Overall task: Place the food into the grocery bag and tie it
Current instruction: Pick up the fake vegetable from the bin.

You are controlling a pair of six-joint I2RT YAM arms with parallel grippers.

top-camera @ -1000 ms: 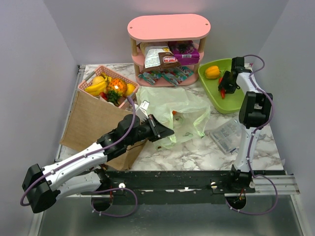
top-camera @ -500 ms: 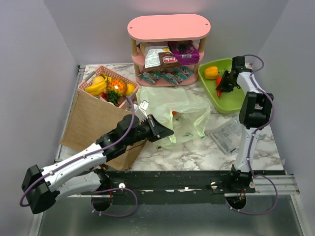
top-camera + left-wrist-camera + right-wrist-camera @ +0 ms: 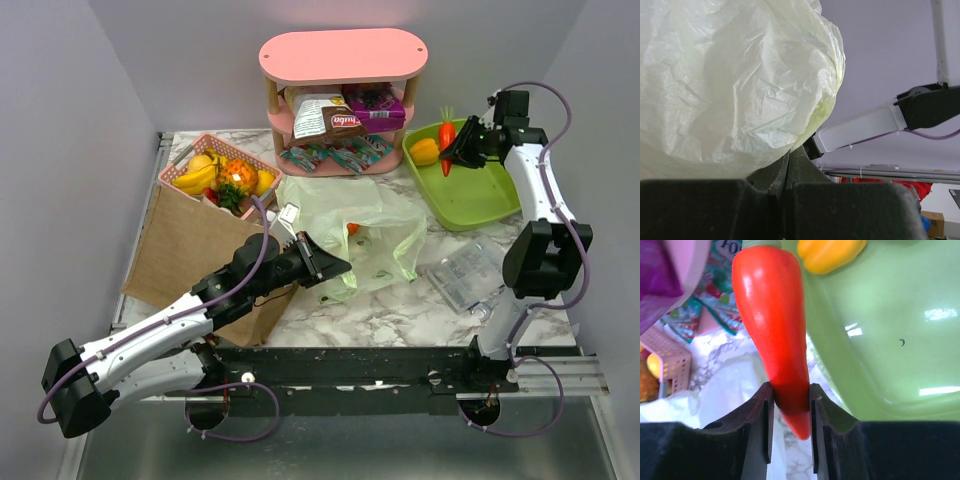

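carrot (image 3: 770, 315) pinched in right gripper (image 3: 790, 390) over tray (image 3: 470, 205) edge, left gripper (image 3: 788, 167) clenching bag (image 3: 385, 215); most food not bagged, no knot yet.

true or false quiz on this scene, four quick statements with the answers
1. The right jaws grip a red tapered vegetable. True.
2. The yellow pepper lies on the pink shelf. False: it lies in the green tray.
3. The left jaws are shut on the grocery bag. True.
4. The purple box is inside the grocery bag. False: it sits on the pink shelf.
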